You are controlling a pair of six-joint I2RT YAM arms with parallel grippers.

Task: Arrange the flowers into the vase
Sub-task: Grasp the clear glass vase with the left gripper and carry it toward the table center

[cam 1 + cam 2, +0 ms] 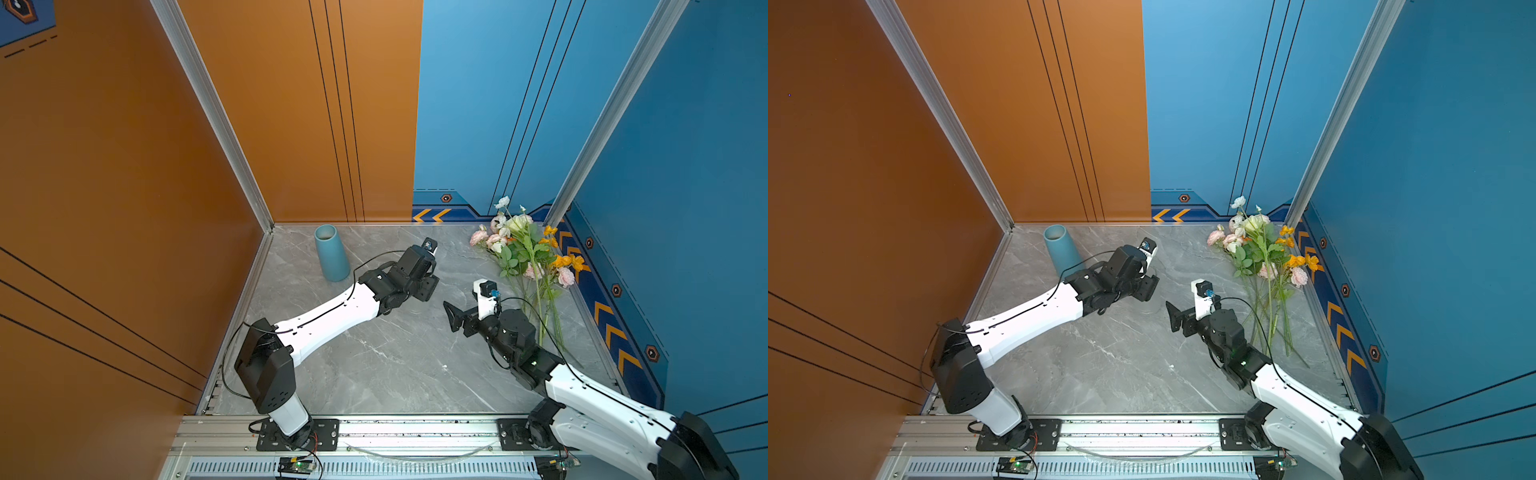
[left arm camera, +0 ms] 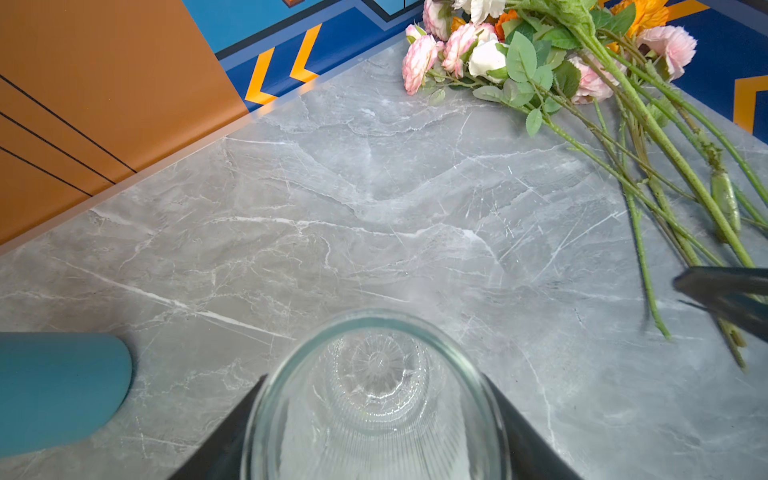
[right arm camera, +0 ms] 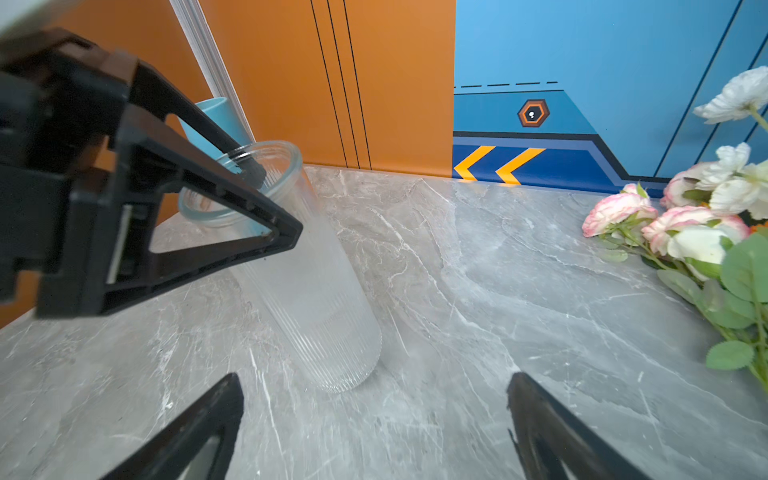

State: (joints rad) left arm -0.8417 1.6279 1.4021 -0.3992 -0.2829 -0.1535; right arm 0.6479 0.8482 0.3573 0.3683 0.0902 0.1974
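In a top view the flowers (image 1: pixel 528 257) are seen lying on the grey marble table (image 1: pixel 395 365) in its back right corner. Their blooms are crowded against the back wall and the blue side wall (image 1: pixel 706 208). The stems are fanned toward the front, just beside the right arm.

A blue vase (image 1: pixel 331 253) is stood near the back left corner, close to the orange wall (image 1: pixel 124 208).

In the right wrist view a ribbed glass vase (image 3: pixel 316 291) is shown clamped near its rim by the left gripper (image 3: pixel 278 203), one finger on either side. Whether its base is rested on the table cannot be told.

The right gripper (image 1: pixel 451 318) is held with its fingers (image 3: pixel 199 428) spread wide and nothing between them. It is pointed at the foot of the glass vase and kept apart from it.

The middle and front of the table are left bare between the two arms, as far as the metal rail (image 1: pixel 415 428) along the front edge.
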